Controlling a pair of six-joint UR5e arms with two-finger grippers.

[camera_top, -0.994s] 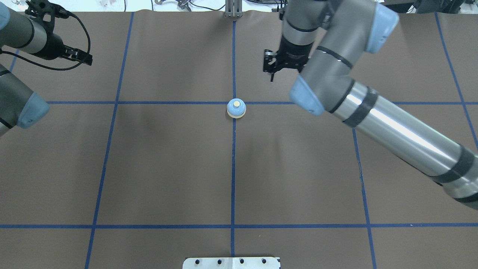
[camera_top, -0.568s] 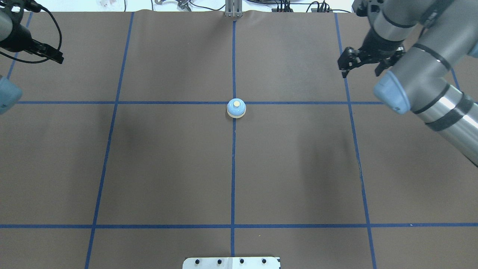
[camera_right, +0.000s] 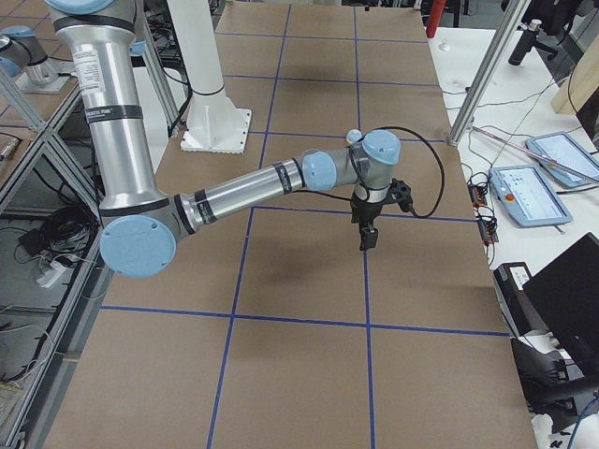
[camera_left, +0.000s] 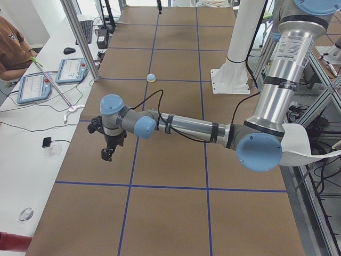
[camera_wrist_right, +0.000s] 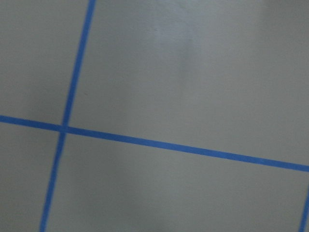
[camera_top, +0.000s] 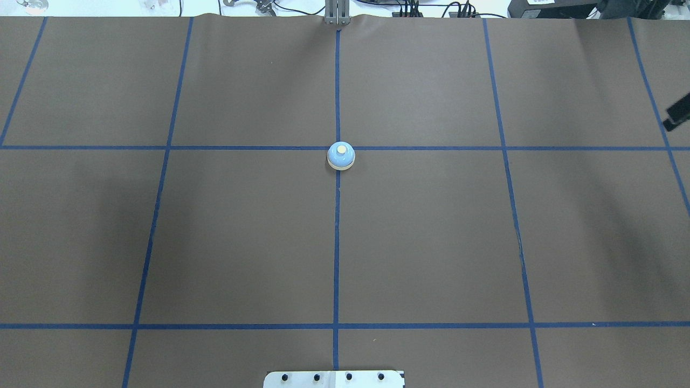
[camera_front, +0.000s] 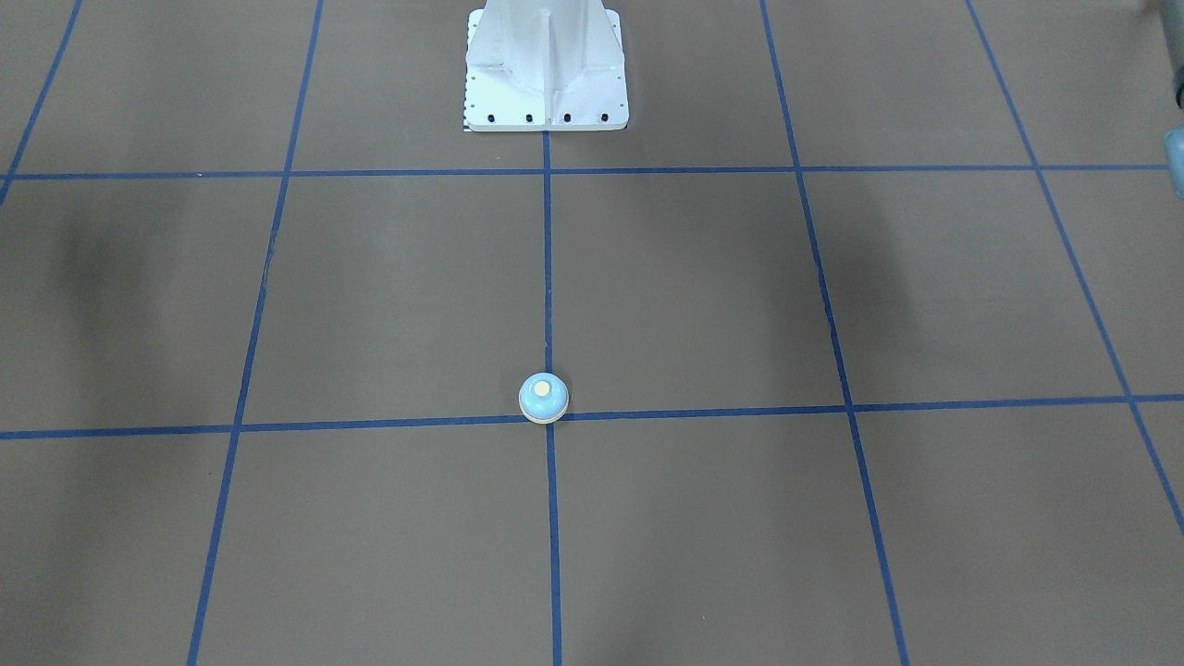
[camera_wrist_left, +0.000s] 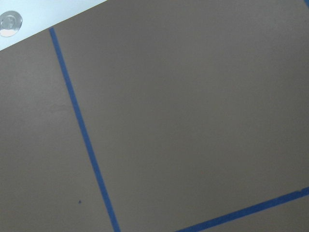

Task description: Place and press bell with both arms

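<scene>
Looking down from overhead, I am seeing the bell (camera_top: 340, 156) sitting upright on the brown surface (camera_top: 242, 237), just below a crossing of the blue tape lines (camera_top: 337, 242) at upper centre of the frame, with nothing touching it. Only a black sliver (camera_top: 678, 114) is showing at that frame's right edge, while the side views are showing what the overhead is missing.

In the exterior left view my left arm (camera_left: 192, 127) is stretching level across mid-frame. My left hand (camera_left: 108, 152) is hanging fingers-down at left of centre, well apart from the bell higher in the picture. In the exterior right view my right arm (camera_right: 243, 192) is reaching likewise, with my right hand (camera_right: 367, 236) pointing down at centre frame.

From these views I cannot tell whether either hand is open or closed. Both wrist cameras are showing only surface and tape, apart from a white edge with a round fitting in the left one's corner.

A second ago both arms were filling the overhead frame's upper corners. Since then they have been pulling outward, and the bell is staying where it was.
</scene>
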